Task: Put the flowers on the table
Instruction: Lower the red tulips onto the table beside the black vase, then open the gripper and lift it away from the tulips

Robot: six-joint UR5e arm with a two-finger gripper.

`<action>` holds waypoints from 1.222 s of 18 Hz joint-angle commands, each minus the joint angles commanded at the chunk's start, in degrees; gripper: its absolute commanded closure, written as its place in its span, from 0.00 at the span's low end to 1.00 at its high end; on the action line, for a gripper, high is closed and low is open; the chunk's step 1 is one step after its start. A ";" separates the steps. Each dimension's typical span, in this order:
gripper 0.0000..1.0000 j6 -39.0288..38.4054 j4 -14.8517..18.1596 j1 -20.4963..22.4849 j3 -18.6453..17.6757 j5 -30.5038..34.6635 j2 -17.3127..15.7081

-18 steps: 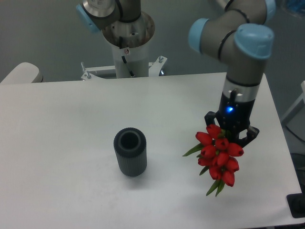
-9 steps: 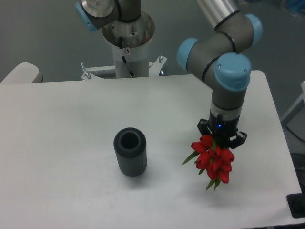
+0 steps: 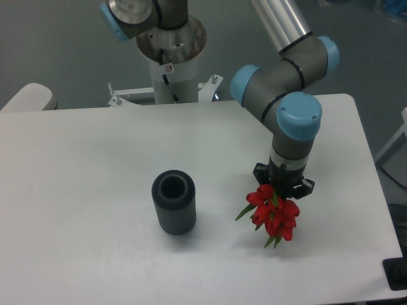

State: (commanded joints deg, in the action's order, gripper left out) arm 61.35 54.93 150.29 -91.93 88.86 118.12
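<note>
gripping the flowers (image 3: 273,215) from above, the gripper (image 3: 283,185) hangs over the right half of the table (image 3: 95,165), its jaws closed on the bunch just above the red heads. the stems are hidden behind the wrist and fingers, so exactly where the hold sits on them cannot be told. the tulips hang below the fingers, green leaves poking out to the left and beneath, with the heads low over the white top; whether they already touch it cannot be told. the dark ribbed vase (image 3: 173,202) stands upright well apart to the left. the risk from here looks to lie in the release: let go while the bunch hangs clear of the surface and the top-heavy heads could tumble or roll toward the near edge; press down too far and the blooms could be crushed under the fingers. a leaf snagged on a finger could also drag the bunch as the arm lifts away.
</note>
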 joint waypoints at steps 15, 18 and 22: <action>0.00 3.16 -1.50 0.18 4.83 -0.70 0.80; 0.00 2.99 -1.41 -1.66 8.07 -0.70 0.18; 0.00 3.16 -0.53 -3.07 13.88 -1.14 0.00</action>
State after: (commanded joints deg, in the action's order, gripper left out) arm 64.51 54.40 147.22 -78.06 87.72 118.13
